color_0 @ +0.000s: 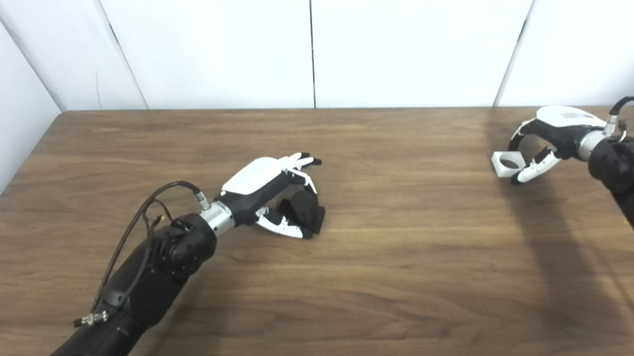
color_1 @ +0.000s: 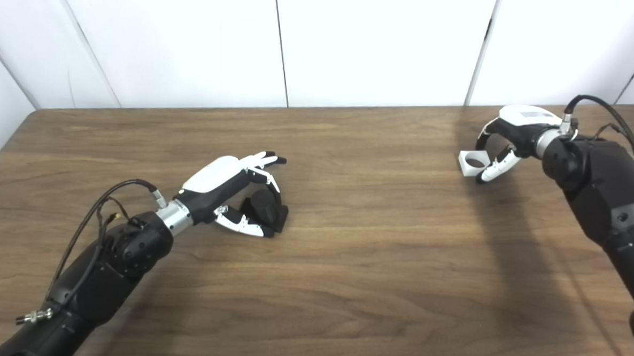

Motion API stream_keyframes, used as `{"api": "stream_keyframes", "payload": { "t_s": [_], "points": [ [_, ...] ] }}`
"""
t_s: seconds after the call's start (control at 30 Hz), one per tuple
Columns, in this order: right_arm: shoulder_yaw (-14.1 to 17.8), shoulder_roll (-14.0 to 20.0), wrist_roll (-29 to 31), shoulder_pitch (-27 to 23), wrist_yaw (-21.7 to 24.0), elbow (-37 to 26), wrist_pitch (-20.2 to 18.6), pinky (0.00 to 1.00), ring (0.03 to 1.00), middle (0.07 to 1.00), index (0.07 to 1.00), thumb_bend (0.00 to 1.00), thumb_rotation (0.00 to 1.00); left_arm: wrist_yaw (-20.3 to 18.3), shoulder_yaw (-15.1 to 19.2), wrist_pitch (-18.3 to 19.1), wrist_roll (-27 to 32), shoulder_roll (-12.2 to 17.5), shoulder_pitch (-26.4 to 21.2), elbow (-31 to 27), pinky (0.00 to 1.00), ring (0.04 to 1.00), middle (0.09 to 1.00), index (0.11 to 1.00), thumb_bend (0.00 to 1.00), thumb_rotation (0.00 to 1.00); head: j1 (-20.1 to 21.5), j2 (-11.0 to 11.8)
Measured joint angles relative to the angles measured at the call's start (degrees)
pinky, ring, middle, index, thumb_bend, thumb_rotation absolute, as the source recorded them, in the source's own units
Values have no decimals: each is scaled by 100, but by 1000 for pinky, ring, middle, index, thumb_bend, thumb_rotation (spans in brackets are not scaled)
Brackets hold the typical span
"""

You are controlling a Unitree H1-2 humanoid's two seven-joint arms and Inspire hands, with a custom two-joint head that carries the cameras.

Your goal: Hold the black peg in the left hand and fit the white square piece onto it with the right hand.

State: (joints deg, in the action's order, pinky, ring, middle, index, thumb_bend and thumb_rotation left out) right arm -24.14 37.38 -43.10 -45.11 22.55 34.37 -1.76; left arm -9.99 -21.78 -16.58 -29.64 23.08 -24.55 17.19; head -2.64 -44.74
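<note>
My left hand (color_0: 273, 189) cups loosely around the black peg (color_0: 304, 210) on the table (color_0: 398, 267), fingers not clenched. Far right, my right hand (color_0: 546, 140) is closing around the white square piece (color_0: 508, 164) at the table

Two arms are seen, both w/ matte black housings of rounded, bulky segments. Each wrist is joined to its hand by a short silver metal collar. The left hand (color_0: 265, 189) is capped on the back by a glossy white shell; palm is black, fingers are black w/ white side plates & black tips. The right hand (color_1: 511, 134) is built the same, w/ a faint grey marking on its white shell. Thin black cables are looped from each collar back to the forearm. On the left forearm, a small silver connector is seen near the lower edge, plus small fittings by the wrist joint.
</note>
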Motion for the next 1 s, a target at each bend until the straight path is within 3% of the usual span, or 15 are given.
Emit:
{"api": "stream_keyframes", "payload": {
  "t_s": [0.03,0.13,1.0],
  "points": [
    [0,5,0,1,-5,-1,12,977,943,888,647,606,245,0,0,4,0,3,4,-9,983,1000,963,492,517,75,0,0],
    [0,15,-5,20,-38,-17,50,961,932,873,507,514,157,-4,1,9,2,20,11,-21,986,1000,960,491,517,74,18,-9],
    [3,94,-156,159,-807,-2,330,967,908,833,487,518,141,-19,13,32,48,43,29,-33,983,1000,964,492,516,75,26,-53]
  ]
}}
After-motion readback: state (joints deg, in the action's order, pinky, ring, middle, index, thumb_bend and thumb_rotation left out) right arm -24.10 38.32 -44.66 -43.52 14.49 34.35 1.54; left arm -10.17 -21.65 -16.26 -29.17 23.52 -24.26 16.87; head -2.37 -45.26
